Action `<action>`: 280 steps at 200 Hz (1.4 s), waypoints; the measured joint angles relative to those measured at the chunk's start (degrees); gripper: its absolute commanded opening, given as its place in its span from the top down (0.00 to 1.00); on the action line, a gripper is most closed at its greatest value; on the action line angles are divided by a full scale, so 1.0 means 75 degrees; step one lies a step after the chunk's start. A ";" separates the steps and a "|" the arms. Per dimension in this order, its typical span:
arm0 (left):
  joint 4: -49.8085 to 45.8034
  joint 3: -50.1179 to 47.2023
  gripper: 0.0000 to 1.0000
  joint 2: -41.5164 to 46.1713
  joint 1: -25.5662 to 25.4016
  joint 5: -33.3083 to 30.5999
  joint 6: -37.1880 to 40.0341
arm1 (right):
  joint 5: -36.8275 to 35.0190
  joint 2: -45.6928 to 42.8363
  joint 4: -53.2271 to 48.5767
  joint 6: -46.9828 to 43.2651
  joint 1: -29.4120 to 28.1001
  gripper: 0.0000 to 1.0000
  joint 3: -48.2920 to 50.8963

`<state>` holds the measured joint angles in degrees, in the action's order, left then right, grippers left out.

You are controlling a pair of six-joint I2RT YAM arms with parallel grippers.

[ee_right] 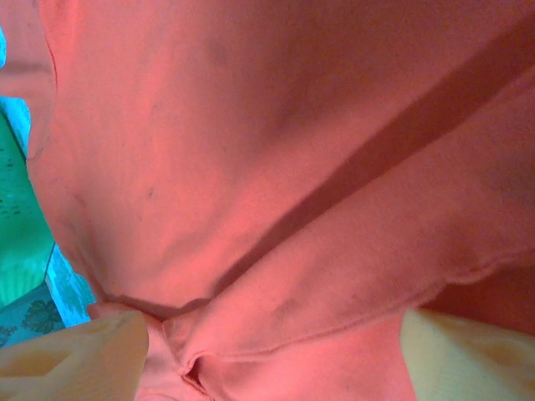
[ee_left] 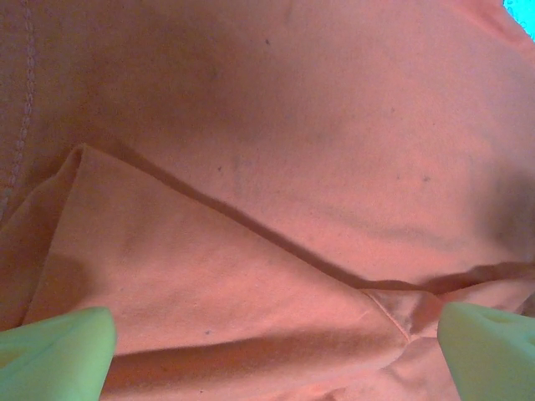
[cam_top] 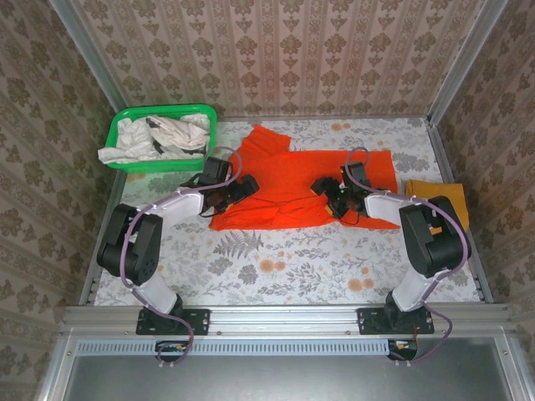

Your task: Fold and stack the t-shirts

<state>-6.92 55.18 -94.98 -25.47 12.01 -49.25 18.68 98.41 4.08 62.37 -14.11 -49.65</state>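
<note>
Across the middle of the worktop (cam_top: pixel 276 259), nearer the far edge, I have the orange-red t-shirt (cam_top: pixel 284 188) partly folded, its near side turned over and creased. One sleeve points toward the far edge; the near hem runs roughly parallel to the near edge.

- Left gripper (cam_top: pixel 238 190): down on the shirt's left side. On the left wrist camera the gripper (ee_left: pixel 276 351) has its jaws well apart, one finger (ee_left: pixel 58 351) at each lower corner of the view. The orange-red t-shirt (ee_left: pixel 292 125) lies under and between them, with a folded flap and a seam crossing on a diagonal. No pinch that I can see.
- Right gripper (cam_top: pixel 330 196): down on the shirt's right half, near the middle of its width. On the right wrist camera the gripper (ee_right: pixel 276 359) also has its jaws spread, one pale finger (ee_right: pixel 75 359) on each side. The orange-red t-shirt (ee_right: pixel 251 125) is bunched into a small pucker and a hemmed edge between them. The cloth is touching or just off the fingers; I cannot tell which.

Other items:
- Mustard yellow t-shirt (cam_top: pixel 439 196): lies flat at the right edge, partly behind the right arm, just beside the orange-red one.
- Off-white t-shirts (cam_top: pixel 159 135): heaped in the green basket (cam_top: pixel 163 109) at the far left corner, one spilling over its left rim.
</note>
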 measured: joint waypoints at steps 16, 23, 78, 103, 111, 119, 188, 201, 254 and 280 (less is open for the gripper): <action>-0.0026 -0.0003 0.00 0.0050 0.0003 -0.0015 0.0000 | -0.0032 0.0178 -0.0032 -0.0044 0.0009 0.20 -0.0245; -0.0041 -0.0003 0.00 0.0082 0.0000 -0.0015 0.0000 | -0.0044 0.0242 -0.0061 -0.0076 0.0017 0.20 -0.0370; -0.0047 -0.0003 0.00 0.0294 0.0006 -0.0073 0.0029 | -0.0058 0.0921 -0.0393 -0.0338 0.0271 0.20 -0.1443; -0.0047 -0.0003 0.00 0.0294 0.0006 -0.0079 0.0061 | -0.0058 0.1276 -0.0586 -0.0527 0.0353 0.20 -0.1961; -0.0047 -0.0003 0.00 0.0294 0.0006 -0.0082 0.0067 | -0.0055 0.1343 -0.0659 -0.0583 0.0385 0.19 -0.2075; -0.0047 -0.0003 0.00 0.0294 0.0006 -0.0079 0.0087 | -0.0058 0.1378 -0.0772 -0.0676 0.0417 0.19 -0.2186; 0.0020 0.0434 0.00 0.0152 -0.0329 -0.0058 0.0169 | -0.0443 0.0822 -0.1454 -0.1515 0.0860 0.18 -0.2116; 0.0178 0.0565 0.00 0.0009 -0.0466 -0.0015 0.0166 | -0.0519 0.0449 -0.1495 -0.1612 0.1008 0.18 -0.1743; 0.0574 0.0347 0.00 -0.0530 -0.0522 0.0079 0.0041 | -0.0720 0.0026 -0.1673 -0.1938 0.2057 0.17 -0.0615; 0.0764 -0.0137 0.00 -0.0530 -0.0335 0.0093 -0.0061 | -0.0746 -0.0009 -0.1766 -0.2104 0.2349 0.18 -0.0481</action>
<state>-1.19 54.15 -98.96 -27.99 12.71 -49.71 13.08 98.35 -9.17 46.59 3.51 -53.25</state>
